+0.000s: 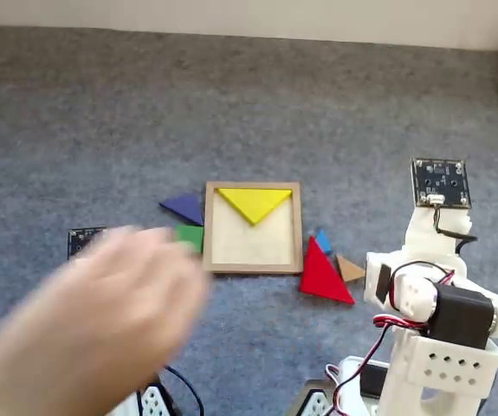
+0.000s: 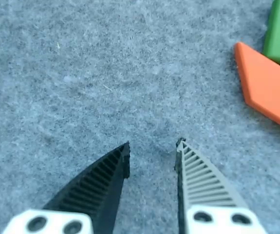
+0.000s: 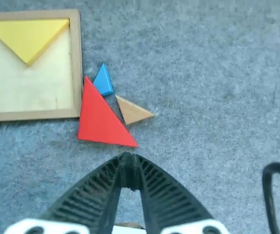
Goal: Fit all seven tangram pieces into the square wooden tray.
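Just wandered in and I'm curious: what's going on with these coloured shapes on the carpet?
A tangram puzzle is under way. The yellow triangle lies in the wooden tray; the red triangle, blue piece and tan triangle lie beside it on one side, the purple piece and green piece on the other. The left tool hangs open over carpet near an orange piece; the right tool is shut, empty, near the red triangle. A person's blurred hand shows beside the green piece.
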